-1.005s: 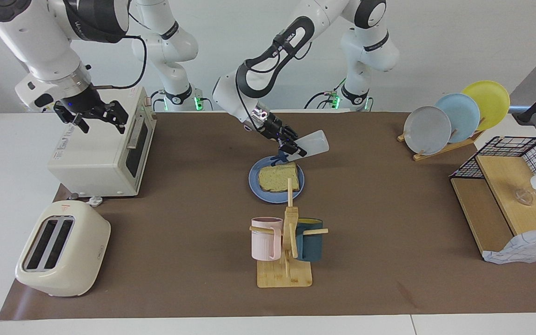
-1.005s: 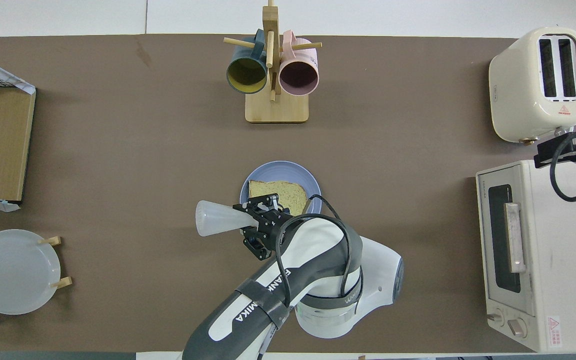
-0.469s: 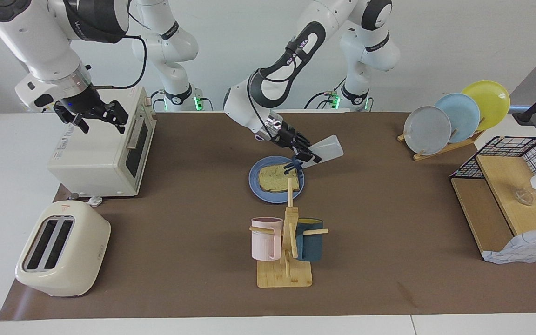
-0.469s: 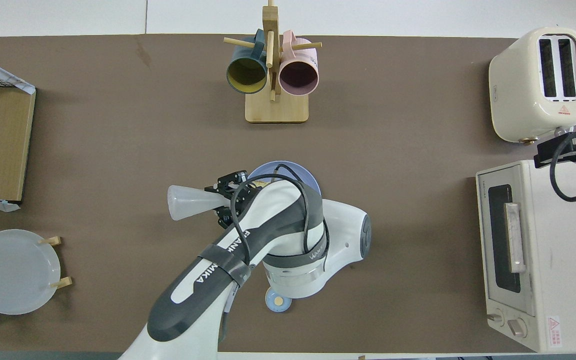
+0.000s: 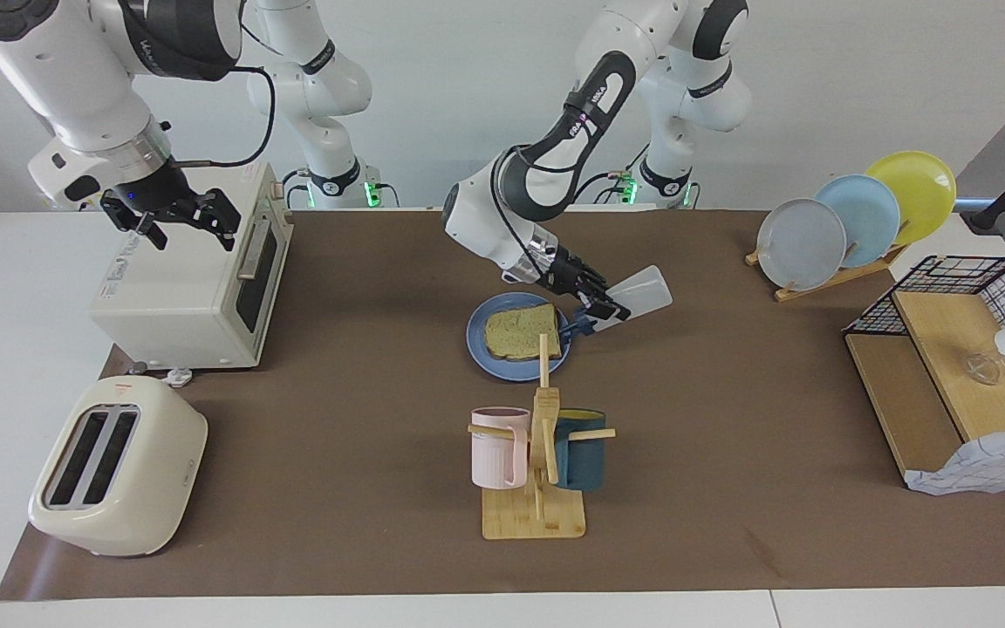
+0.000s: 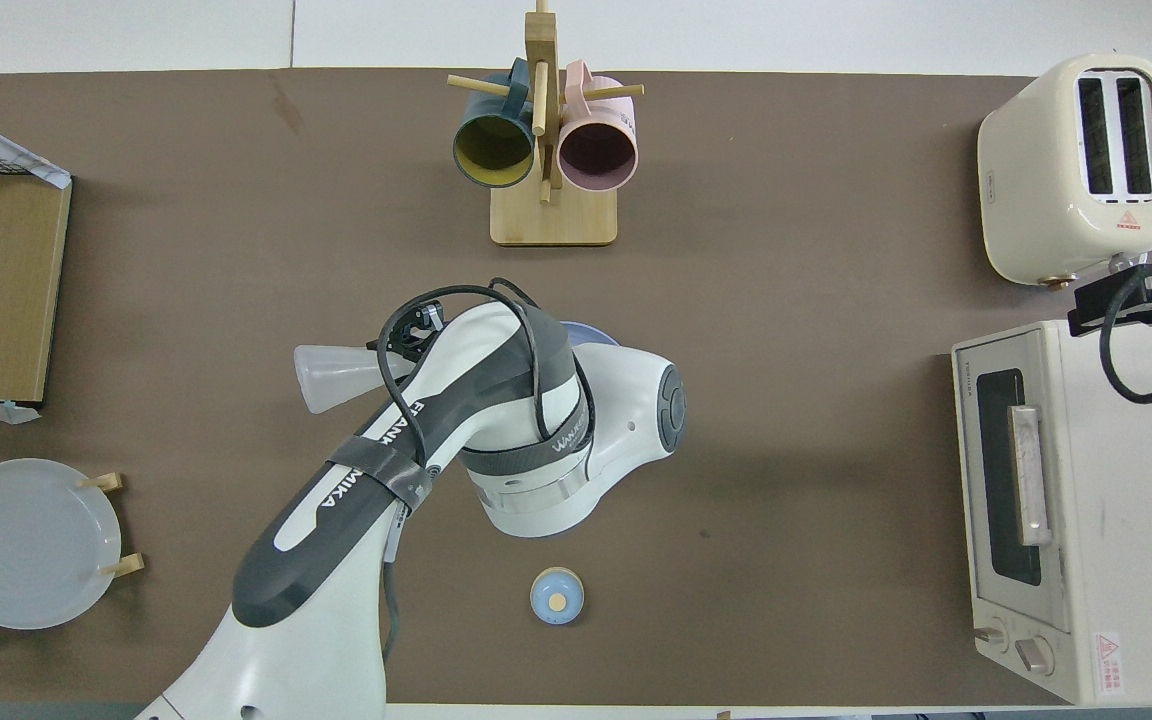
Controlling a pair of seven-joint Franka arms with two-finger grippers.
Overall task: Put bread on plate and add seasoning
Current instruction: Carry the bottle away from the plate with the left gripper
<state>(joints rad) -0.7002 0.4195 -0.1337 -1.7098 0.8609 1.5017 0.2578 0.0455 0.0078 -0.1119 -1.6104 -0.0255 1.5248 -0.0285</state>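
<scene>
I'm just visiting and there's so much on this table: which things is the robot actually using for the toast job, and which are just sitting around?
In use:
- bread on the blue plate
- seasoning bottle, tipped, in the left gripper

Just sitting there:
- toaster
- toaster oven, right gripper waiting over it
- mug rack
- plate rack
- wire shelf
- small blue knob

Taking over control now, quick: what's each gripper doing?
Left gripper: shut on the seasoning bottle, tipped over the plate's edge.
Right gripper: open, empty, waiting over the toaster oven.
</scene>
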